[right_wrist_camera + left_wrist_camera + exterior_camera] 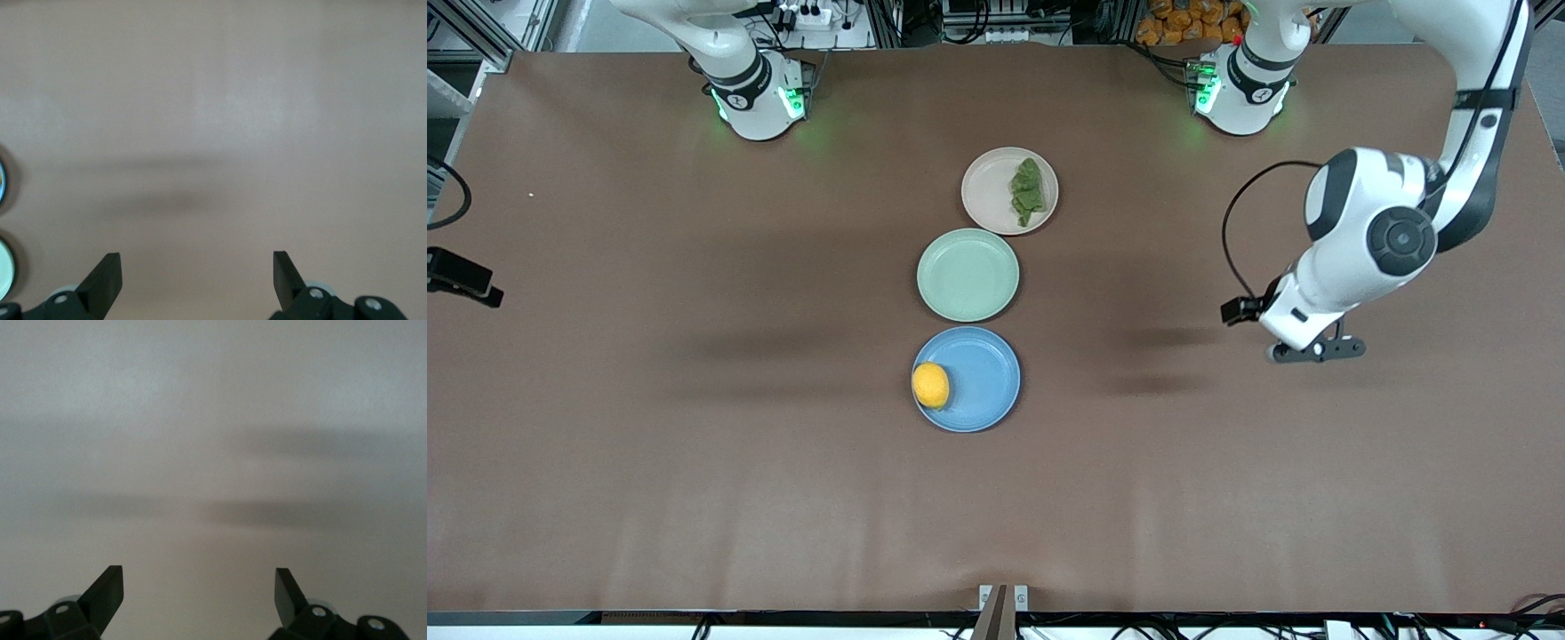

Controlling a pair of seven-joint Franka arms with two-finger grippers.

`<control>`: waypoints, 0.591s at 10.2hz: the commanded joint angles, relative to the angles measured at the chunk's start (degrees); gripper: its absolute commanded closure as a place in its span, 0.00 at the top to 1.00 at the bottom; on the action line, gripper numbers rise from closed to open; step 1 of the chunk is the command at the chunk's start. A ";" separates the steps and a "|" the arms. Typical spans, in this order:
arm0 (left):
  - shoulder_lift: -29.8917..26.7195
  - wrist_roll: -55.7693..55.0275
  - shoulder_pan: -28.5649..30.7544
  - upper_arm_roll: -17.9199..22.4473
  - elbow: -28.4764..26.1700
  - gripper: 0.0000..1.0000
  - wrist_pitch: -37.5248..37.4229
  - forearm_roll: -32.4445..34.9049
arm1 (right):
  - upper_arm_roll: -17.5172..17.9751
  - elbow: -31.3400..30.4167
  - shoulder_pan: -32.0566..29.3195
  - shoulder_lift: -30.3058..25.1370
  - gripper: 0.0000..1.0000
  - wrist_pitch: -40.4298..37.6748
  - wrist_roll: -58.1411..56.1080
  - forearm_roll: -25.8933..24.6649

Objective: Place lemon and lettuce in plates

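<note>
Nearest the front camera, the small yellow oval lemon [930, 385] sits in the round blue plastic plate [983, 382], the wrinkly dark green lettuce leaf [1027, 190] in the farthest, beige-pink plate [989, 190], while the left gripper [1316, 348] and right gripper [197, 280] hang wide open, empty, over bare table [649, 400].

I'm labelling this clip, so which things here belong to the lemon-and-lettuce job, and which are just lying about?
Job:
small yellow oval lemon, in the round blue plastic plate
wrinkly dark green lettuce leaf, in the round beige-pink plastic plate
left gripper and right gripper, open over bare table

Lying about:
round pale green plate, nothing in it
</note>
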 commanded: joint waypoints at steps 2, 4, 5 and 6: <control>-10.11 2.59 -0.32 1.10 -2.94 1.00 -4.94 -3.24 | 2.70 -8.85 -1.68 -7.43 1.00 -0.78 0.08 -0.02; -11.87 2.50 -0.41 1.19 0.39 1.00 -4.95 -3.95 | 3.92 -11.42 -1.94 -9.03 1.00 0.09 0.00 -0.54; -12.31 2.59 -0.49 1.19 2.59 1.00 -4.95 -3.52 | 4.19 -11.42 -1.77 -9.04 1.00 0.10 0.00 -0.63; -12.23 2.33 -0.76 1.19 5.22 1.00 -4.95 -3.08 | 4.19 -11.42 -1.77 -9.12 1.00 0.10 0.00 -0.63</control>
